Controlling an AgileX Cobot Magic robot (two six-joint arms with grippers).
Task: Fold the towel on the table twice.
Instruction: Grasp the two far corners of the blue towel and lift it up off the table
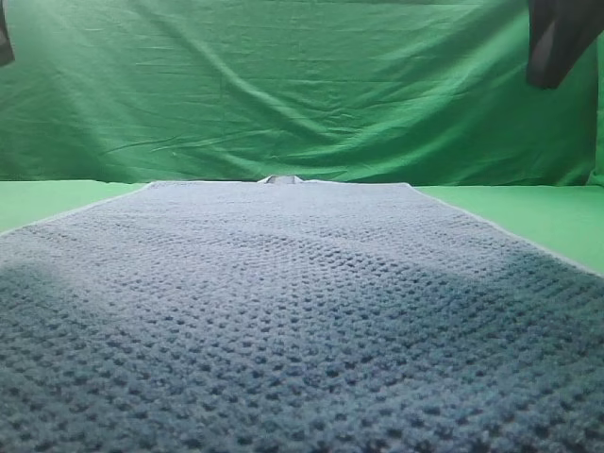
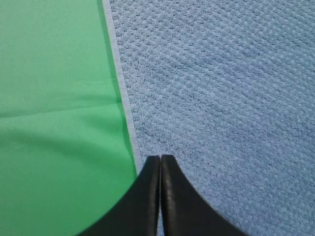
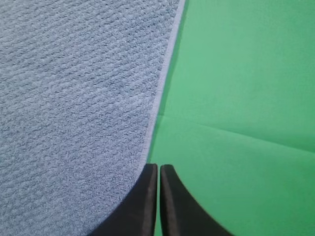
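The blue-grey waffle-weave towel (image 1: 302,311) lies spread flat on the green table (image 1: 528,212) and fills most of the exterior view. In the left wrist view my left gripper (image 2: 160,158) is shut with nothing between its fingers, hovering over the towel (image 2: 221,98) at its pale left edge trim. The right wrist view shows my right gripper (image 3: 158,167) shut and empty, above the right edge of the towel (image 3: 74,98). Bare table shows beside each edge (image 2: 54,123) (image 3: 246,98). Only dark arm parts show in the exterior view's top corners (image 1: 557,38).
A wrinkled green cloth backdrop (image 1: 302,85) hangs behind the table. A small pale tag (image 1: 281,179) sticks out at the middle of the towel's far edge. Strips of bare green table run along both sides of the towel.
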